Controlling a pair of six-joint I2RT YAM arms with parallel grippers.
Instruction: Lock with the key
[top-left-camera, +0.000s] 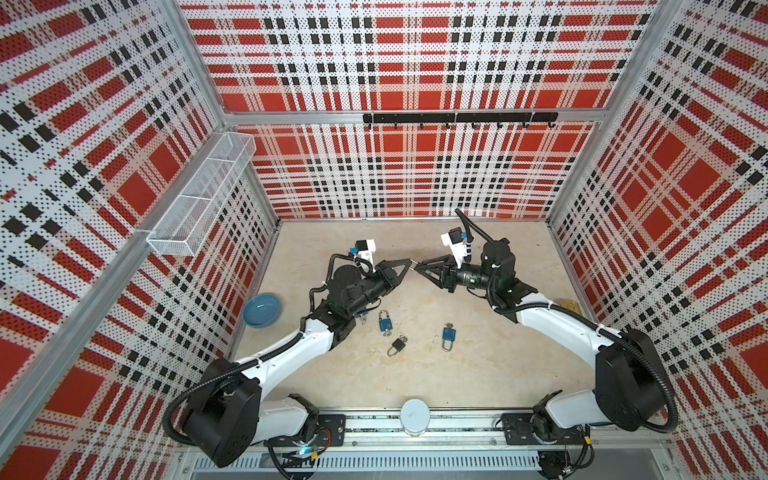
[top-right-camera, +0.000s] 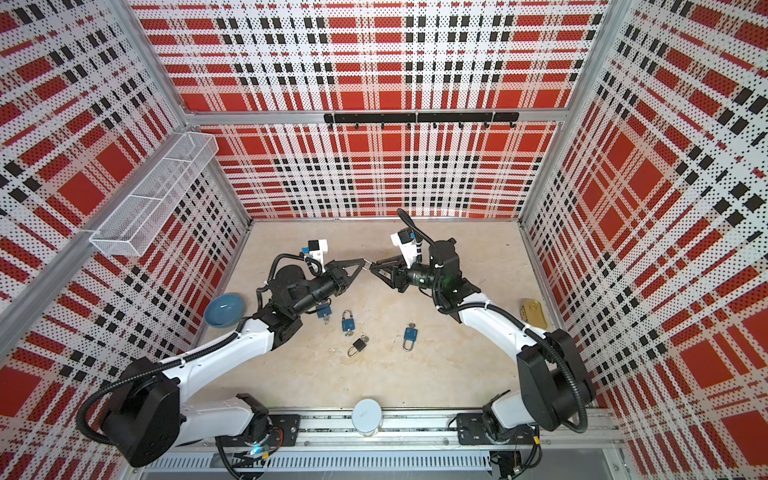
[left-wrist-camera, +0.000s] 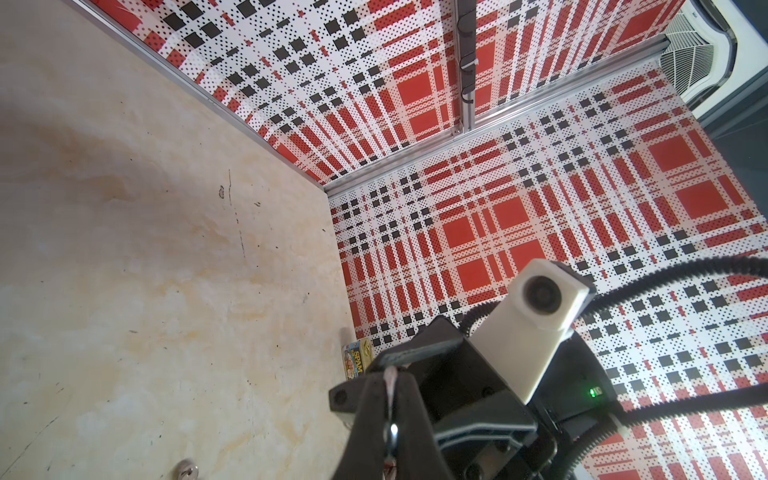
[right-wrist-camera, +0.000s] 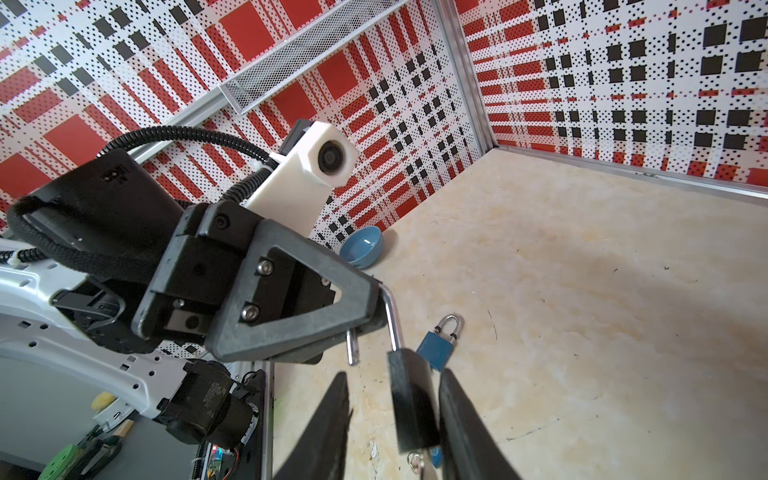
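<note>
Above the middle of the table, a black padlock (right-wrist-camera: 411, 407) hangs between both grippers. My left gripper (top-left-camera: 409, 262) is shut on its silver shackle (left-wrist-camera: 392, 432). One shackle leg ends free outside the body, so the lock stands unlocked. My right gripper (right-wrist-camera: 394, 374) is open with its fingers on either side of the lock body. One finger is close against the body and a clear gap remains on the other side. A silver key ring (right-wrist-camera: 414, 459) shows at the body's lower end; I cannot tell whether that key sits in this lock.
Several padlocks with keys lie on the table below, among them blue ones (top-left-camera: 384, 322) (top-left-camera: 449, 334) and a black one (top-left-camera: 398, 345). A blue bowl (top-left-camera: 262, 309) stands at the left wall, a Spam can (top-right-camera: 532, 311) at the right wall, and a white cylinder (top-left-camera: 414, 415) on the front rail.
</note>
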